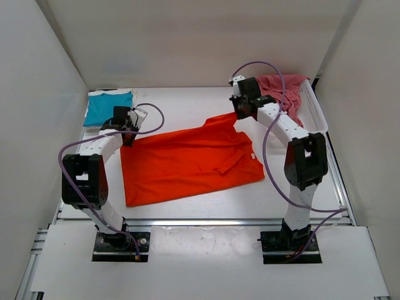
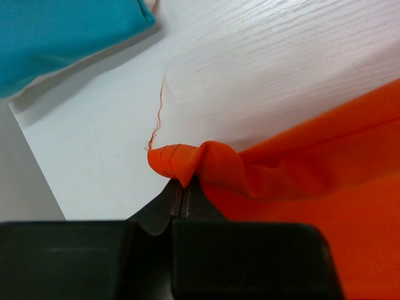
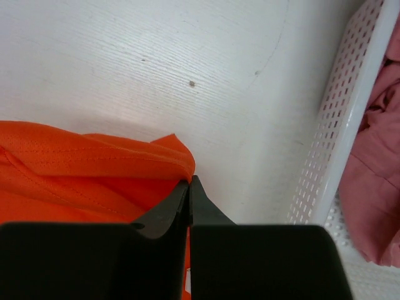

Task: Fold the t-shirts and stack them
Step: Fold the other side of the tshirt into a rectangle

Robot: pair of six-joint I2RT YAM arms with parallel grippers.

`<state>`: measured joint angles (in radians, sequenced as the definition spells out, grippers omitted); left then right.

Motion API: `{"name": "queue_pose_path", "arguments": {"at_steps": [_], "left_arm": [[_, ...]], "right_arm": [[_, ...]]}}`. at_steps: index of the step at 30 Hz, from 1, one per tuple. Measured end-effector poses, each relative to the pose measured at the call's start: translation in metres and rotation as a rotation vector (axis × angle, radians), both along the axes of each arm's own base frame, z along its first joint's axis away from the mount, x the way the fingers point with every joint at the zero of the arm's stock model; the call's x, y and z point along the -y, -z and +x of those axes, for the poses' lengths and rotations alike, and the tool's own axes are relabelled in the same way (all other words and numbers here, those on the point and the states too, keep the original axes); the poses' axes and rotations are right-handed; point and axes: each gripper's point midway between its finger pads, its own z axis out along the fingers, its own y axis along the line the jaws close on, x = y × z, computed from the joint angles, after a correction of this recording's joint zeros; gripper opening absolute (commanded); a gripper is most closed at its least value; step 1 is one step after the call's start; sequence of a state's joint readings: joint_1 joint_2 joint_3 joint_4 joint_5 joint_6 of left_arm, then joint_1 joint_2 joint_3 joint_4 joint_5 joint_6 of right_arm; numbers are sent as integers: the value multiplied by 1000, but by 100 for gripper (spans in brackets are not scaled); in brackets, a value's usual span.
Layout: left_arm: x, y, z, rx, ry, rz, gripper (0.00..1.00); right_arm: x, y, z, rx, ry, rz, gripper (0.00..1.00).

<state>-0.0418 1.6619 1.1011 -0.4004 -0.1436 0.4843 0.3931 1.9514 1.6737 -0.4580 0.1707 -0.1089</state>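
L jaws pressed together, pinching a bunched hem corner of the bright orange cloth t-shirt (image 1: 187,164) (image 2: 300,187) (image 3: 75,165), centre-left of top view. R jaws likewise clamped tight on another edge of it, upper centre, near the white plastic mesh basket (image 1: 314,111) (image 3: 334,137). Shirt lies spread but wrinkled across mid white counter (image 1: 187,103), lifted a bit at both pinched ends. Folded teal-blue cloth t-shirt (image 1: 107,107) (image 2: 56,31) sits upper left, apart from the orange one. Crumpled pinkish-red cloth t-shirt (image 1: 284,89) (image 3: 375,187) in basket, upper right, partly hidden by R arm. Thin orange thread (image 2: 159,112) on counter by L corner. Jaw tips hard to make out from top.
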Motion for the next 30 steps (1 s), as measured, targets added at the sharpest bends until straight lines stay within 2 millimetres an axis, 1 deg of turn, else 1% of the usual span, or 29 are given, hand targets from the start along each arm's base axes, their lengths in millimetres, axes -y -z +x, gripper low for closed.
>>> {"name": "queue_pose_path", "arguments": {"at_steps": [4, 6, 7, 9, 11, 13, 15, 16, 18, 20, 23, 24, 26, 28, 30], "left_arm": [[-3, 1, -3, -9, -10, 2, 0], [-1, 3, -9, -16, -2, 7, 0], [0, 3, -13, -19, 6, 12, 0], [4, 4, -22, -23, 19, 21, 0], [6, 4, -29, -29, 30, 25, 0], [6, 3, -31, -28, 31, 25, 0], [4, 2, -31, -24, 24, 25, 0], [3, 2, -31, -24, 21, 24, 0], [1, 2, -32, -24, 11, 23, 0], [-1, 2, -32, -22, -2, 18, 0], [-4, 1, -32, -16, -27, 5, 0], [-6, 0, -32, -11, -35, -2, 0], [-8, -6, -32, 7, -50, -23, 0], [-8, -12, -34, 23, -53, -40, 0], [-6, -15, -40, 31, -49, -53, 0]], "right_arm": [[-4, 0, 0, -3, -32, 15, 0], [-5, -1, -1, 0, -53, 12, 0], [-6, -2, -3, 8, -65, 8, 0], [-5, -3, -14, 8, -89, -9, 0], [-6, -11, -22, 23, -110, -20, 1], [-11, -22, -22, 59, -130, -19, 0], [-20, -32, -16, 97, -150, -14, 0], [-26, -37, -9, 115, -158, -9, 0], [-36, -39, 6, 138, -162, -1, 0], [-42, -33, 20, 148, -158, 5, 0], [-39, -17, 24, 119, -151, -8, 0], [-37, -13, 22, 109, -149, -14, 0], [-33, -12, 16, 103, -155, -22, 0], [-26, -9, -2, 86, -167, -35, 0], [-21, -8, -27, 62, -184, -39, 0]]}}
